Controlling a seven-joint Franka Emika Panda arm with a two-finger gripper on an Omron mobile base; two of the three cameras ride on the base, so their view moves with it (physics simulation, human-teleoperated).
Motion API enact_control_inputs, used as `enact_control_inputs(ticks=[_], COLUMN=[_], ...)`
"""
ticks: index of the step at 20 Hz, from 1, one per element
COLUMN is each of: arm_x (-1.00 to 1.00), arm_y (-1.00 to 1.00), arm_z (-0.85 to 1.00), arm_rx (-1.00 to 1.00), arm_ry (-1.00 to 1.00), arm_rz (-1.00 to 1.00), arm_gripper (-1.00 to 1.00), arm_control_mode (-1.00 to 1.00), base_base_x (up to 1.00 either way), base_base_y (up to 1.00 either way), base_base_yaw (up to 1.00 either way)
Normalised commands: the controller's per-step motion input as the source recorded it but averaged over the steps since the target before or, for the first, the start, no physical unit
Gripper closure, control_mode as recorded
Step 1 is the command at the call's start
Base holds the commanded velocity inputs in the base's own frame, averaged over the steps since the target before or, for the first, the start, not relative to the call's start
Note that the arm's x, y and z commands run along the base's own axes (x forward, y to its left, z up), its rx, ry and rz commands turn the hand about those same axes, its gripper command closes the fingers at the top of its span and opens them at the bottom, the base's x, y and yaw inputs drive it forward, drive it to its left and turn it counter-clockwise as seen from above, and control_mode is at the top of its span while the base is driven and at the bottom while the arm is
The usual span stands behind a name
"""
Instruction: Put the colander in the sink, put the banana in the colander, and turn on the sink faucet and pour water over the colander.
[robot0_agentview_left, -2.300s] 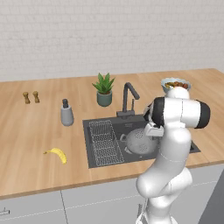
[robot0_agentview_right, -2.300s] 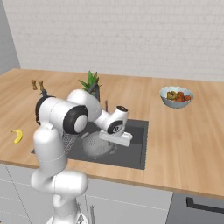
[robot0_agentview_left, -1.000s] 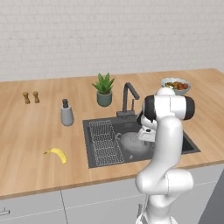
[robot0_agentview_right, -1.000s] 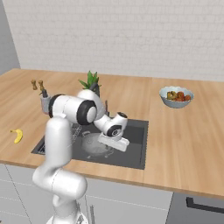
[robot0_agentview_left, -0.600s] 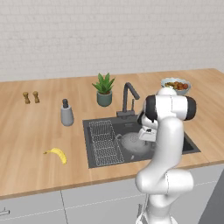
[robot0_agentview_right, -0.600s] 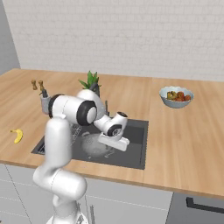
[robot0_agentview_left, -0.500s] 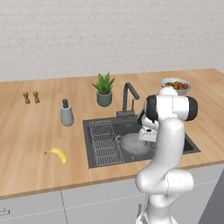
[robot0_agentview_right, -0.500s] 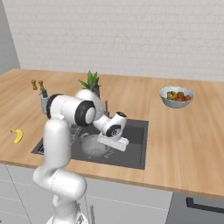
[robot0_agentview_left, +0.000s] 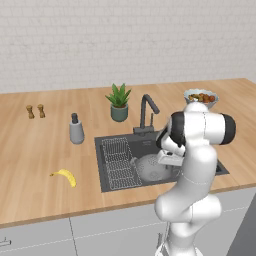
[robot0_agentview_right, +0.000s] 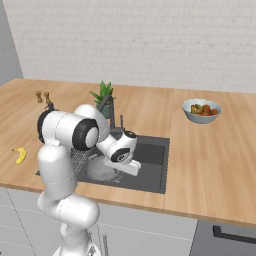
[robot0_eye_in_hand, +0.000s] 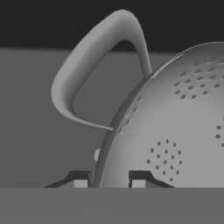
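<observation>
Round grey perforated metal colander has its rim, beside the loop handle, between the claw's open fingers; it sits inside the dark grey rectangular sink.

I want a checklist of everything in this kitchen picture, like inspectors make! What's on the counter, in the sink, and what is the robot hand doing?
Surface: wooden counter with a dark sink set into it.
Job's things: colander sits in the sink beside a wire rack; banana lies on the counter left of the sink, not in the colander; sink faucet stands behind the basin, no water seen.
Clutter: potted plant, soap dispenser, two small shakers, fruit bowl.
Grippers: gripper is open around the colander rim, near a handle.
Cables: nothing seen.
Surroundings: white brick wall, grey cabinets below.
</observation>
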Motion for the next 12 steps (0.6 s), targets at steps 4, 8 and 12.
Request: enact_control_inputs(ticks=[4, 8, 12], arm_x=[-0.49, -0.35, -0.34], arm_y=[-0.26, -0.55, -0.48], arm_z=[0.00, 0.00, 0.00], arm_rx=[0.00, 0.00, 0.00], arm_ry=[-0.16, -0.15, -0.11], arm_rz=[0.16, 0.18, 0.18], arm_gripper=[1.00, 1.00, 1.00], arm_control_mode=[-1.00, -1.00, -1.00], base_base_x=[0.00, 0.00, 0.00], base_base_y=[0.00, 0.00, 0.00], base_base_yaw=[0.00, 0.00, 0.00])
